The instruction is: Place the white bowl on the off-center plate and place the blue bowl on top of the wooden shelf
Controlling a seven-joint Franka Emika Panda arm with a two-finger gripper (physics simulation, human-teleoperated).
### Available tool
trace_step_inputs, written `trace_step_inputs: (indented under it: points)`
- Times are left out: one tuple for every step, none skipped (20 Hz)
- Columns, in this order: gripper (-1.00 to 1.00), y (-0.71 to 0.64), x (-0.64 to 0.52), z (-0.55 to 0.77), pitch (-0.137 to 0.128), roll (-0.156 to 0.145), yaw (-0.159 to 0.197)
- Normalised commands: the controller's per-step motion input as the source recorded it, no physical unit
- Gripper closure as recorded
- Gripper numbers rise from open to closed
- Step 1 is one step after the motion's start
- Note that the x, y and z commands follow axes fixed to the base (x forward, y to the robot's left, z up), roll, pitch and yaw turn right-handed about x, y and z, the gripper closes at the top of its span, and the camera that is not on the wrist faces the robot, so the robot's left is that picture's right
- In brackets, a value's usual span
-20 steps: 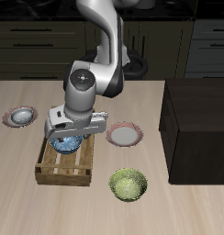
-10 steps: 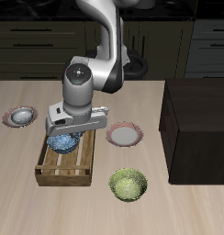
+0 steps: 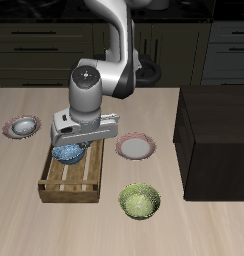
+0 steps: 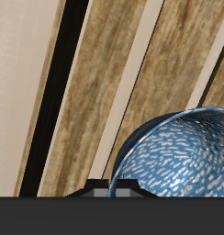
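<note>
Blue bowl being taken from the slatted crate.

The gripper is set low over the bowl at the crate's back end; it is closed and holds the bowl by its rim. A lift to the wooden shelf is judged next. The white bowl sits on the off-center plate.

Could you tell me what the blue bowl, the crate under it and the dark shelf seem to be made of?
The blue bowl looks like glazed ceramic: glossy blue with pale flecks. The slatted crate looks like unfinished light wood, with visible grain. The wooden shelf looks like very dark, matte wood, though its grain is too faint to confirm.
</note>
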Motion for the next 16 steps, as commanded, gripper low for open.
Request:
trace_step_inputs:
  points:
    - [1.00,0.00,-0.04,0.32,-0.067,-0.029,-0.009]
    - [1.00,0.05,-0.07,0.36,-0.051,-0.004,-0.035]
    - [1.00,0.17,-0.22,0.80,-0.154,-0.021,0.008]
    - [1.00,0.06,-0.08,0.41,-0.043,-0.010,-0.046]
    - [1.00,0.14,-0.07,0.33,-0.056,0.022,-0.003]
    - [1.00,0.03,-0.04,0.62,-0.090,-0.021,0.004]
    - [1.00,0.01,-0.05,0.49,-0.076,-0.037,-0.027]
    - [1.00,0.13,-0.05,0.61,-0.093,0.038,0.006]
    - [1.00,-0.01,-0.07,0.50,-0.064,-0.031,-0.034]
    - [1.00,0.03,-0.02,0.37,-0.069,-0.009,0.029]
    - [1.00,0.02,-0.04,0.37,-0.028,0.022,-0.013]
    - [1.00,0.00,-0.07,0.41,-0.066,-0.012,-0.025]
    - [1.00,0.11,-0.16,0.67,-0.083,0.010,-0.007]
    - [1.00,-0.03,0.00,0.38,-0.049,0.003,-0.024]
    - [1.00,-0.01,-0.04,0.37,-0.048,-0.010,-0.012]
    - [1.00,0.04,-0.10,0.48,-0.034,-0.012,-0.031]
